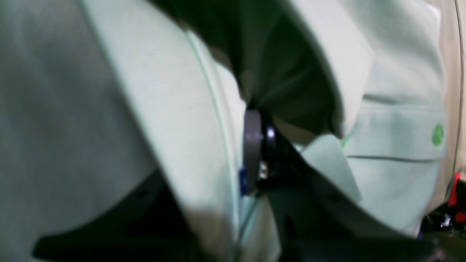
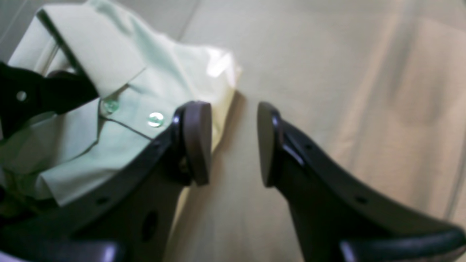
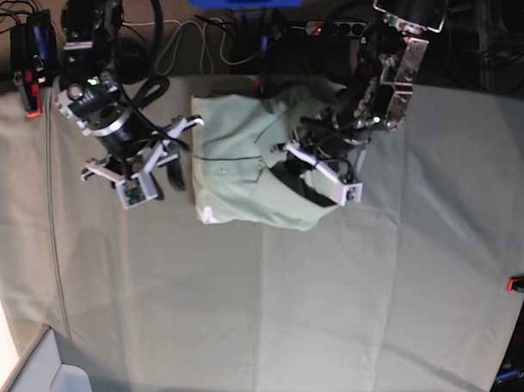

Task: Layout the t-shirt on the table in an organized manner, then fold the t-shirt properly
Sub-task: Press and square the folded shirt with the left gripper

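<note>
Currently finding the shirt (image 3: 244, 162) in a loose, half-folded heap toward the far middle of the surface (image 3: 335, 314), not yet spread flat. Judging the left tool (image 1: 255, 153) clenched on cloth at the collar (image 2: 102, 54), close by the dark blue neck tag (image 1: 241, 180); seeing the right tool (image 2: 233, 142) released, holding nothing, hovering over bare surface just beside the shirt's edge.

Risks, as judged from here:
- Pinching several layers at the neck, so dragging the whole bundle rather than opening it out.
- Catching the grey-green covering together with the shirt and rucking it up.
- Losing a shallow grip on soft fabric partway through a lift.
- Closing the right tool beside the hem rather than on it, given the gap to the edge.
- Straining the placket and its buttons (image 2: 156, 119) by pulling from the collar alone.

Around: cables (image 3: 213, 34) and dark equipment along the far edge, close behind the shirt; a red-orange clamp (image 3: 523, 281) at the side edge, well apart. Nothing lying between shirt and open near surface.
</note>
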Robot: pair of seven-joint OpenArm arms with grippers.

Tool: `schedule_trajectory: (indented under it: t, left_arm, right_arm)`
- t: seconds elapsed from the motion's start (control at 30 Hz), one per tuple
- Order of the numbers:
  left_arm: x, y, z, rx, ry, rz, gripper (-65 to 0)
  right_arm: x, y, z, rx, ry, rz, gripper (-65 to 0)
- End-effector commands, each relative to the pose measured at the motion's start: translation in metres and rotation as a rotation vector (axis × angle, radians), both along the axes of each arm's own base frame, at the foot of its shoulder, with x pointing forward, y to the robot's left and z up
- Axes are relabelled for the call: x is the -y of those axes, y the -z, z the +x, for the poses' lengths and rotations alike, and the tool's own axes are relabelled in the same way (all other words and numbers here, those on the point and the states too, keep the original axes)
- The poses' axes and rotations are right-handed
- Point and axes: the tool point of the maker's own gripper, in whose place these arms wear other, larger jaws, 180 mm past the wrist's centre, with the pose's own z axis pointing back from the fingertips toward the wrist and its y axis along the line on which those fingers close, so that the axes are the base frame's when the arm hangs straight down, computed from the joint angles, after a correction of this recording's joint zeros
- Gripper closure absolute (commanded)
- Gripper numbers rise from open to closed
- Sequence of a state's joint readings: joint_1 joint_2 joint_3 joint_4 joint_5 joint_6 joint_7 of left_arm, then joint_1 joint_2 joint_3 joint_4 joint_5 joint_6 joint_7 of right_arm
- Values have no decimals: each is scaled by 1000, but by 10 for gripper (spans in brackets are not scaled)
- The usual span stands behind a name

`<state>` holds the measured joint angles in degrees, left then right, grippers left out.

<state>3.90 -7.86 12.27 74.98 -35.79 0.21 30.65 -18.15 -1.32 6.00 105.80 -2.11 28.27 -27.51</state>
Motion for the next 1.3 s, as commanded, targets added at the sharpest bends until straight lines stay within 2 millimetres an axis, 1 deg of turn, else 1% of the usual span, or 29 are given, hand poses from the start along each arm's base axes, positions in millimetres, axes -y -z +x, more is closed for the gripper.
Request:
schedule_trajectory:
  t: [0.0, 0.1, 0.13, 0.2, 0.27, 0.37, 0.4, 0.47, 0.53, 0.57, 0.6, 0.67, 0.7, 0.8, 0.93, 1.0, 1.2, 1.27]
  left_arm:
    - [1, -11, 18, 45, -6, -8, 0]
    - [15, -14, 35, 67, 71, 26, 0]
    - [22, -14, 39, 73, 111, 41, 0]
    - [29, -13, 48, 83, 179, 83, 0]
    - [46, -15, 57, 111, 284, 134, 0]
    - [71, -26, 75, 181, 470, 245, 0]
    - [82, -28, 76, 204, 541, 284, 0]
    - [95, -34, 82, 252, 662, 367, 0]
    - [124, -44, 87, 308, 764, 415, 0]
    - [133, -47, 90, 336, 801, 437, 0]
    - [143, -48, 89, 359, 832, 451, 0]
    - [165, -48, 82, 390, 882, 450, 0]
    - [172, -48, 81, 403, 894, 451, 0]
    - [187, -40, 75, 423, 948, 497, 0]
    - [203, -35, 69, 520, 1068, 634, 0]
    - [205, -35, 72, 551, 1088, 679, 0]
    - [203, -38, 77, 582, 1103, 720, -3]
    - [203, -38, 79, 589, 1108, 736, -36]
  right_arm:
    - [5, -16, 7, 56, 19, 12, -222]
    - [29, -19, 8, 65, 78, -14, -222]
    - [37, -21, 8, 69, 98, -23, -222]
    - [48, -20, 7, 67, 126, -33, -222]
    - [58, -20, 5, 65, 151, -43, -222]
    - [73, -20, 2, 63, 190, -57, -222]
    - [74, -19, 2, 61, 196, -58, -222]
    - [79, -18, -1, 54, 208, -63, -222]
    - [83, -18, -3, 53, 238, -55, -222]
    - [85, -18, -3, 54, 252, -48, -222]
    - [86, -18, -3, 54, 267, -43, -222]
    - [89, -17, -5, 52, 284, -38, -222]
    - [90, -17, -5, 51, 287, -39, -222]
    - [90, -17, -7, 51, 286, -40, -222]
    - [91, -18, -7, 52, 287, -44, -222]
    - [91, -19, -7, 55, 287, -47, -222]
    - [89, -22, -6, 62, 285, -46, -222]
    - [88, -22, -6, 62, 282, -44, -222]
